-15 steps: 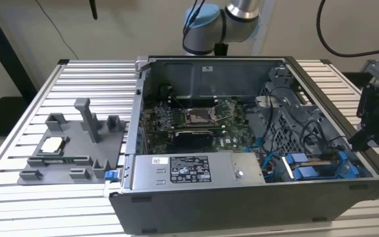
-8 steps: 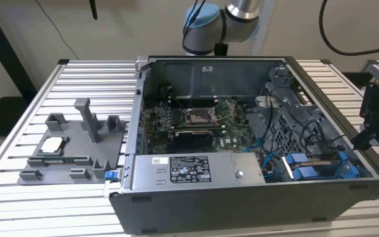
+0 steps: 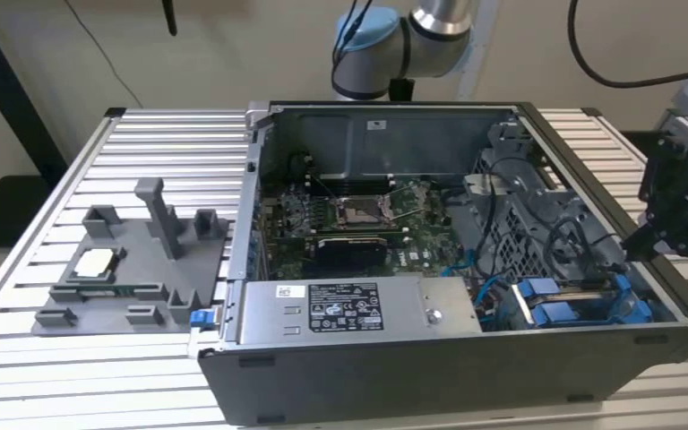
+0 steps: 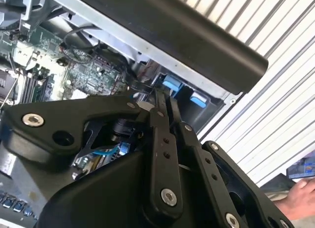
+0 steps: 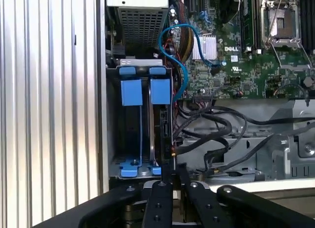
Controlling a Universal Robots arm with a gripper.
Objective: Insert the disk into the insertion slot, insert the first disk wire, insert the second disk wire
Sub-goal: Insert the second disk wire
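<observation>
I see my black linkage gripper (image 5: 175, 175) with fingers pressed together on a black disk wire, right at the end of the blue-railed dark metal insertion slot (image 5: 139, 134), whose long axis runs straight away from the fingertips, the blue-framed silver disk (image 5: 162, 127) apparently seated inside.

A robotics lab: opened computer case (image 3: 440, 269) on slatted aluminium table (image 3: 141, 358).

Black gripper (image 5: 172, 176); bright blue carrier tabs (image 5: 145, 91) in dark grey insertion slot (image 5: 112, 119); green motherboard (image 5: 246, 65); light blue cable (image 5: 179, 50); silver ribbed table (image 5: 49, 110); grey fixture tray (image 3: 129, 269)
</observation>
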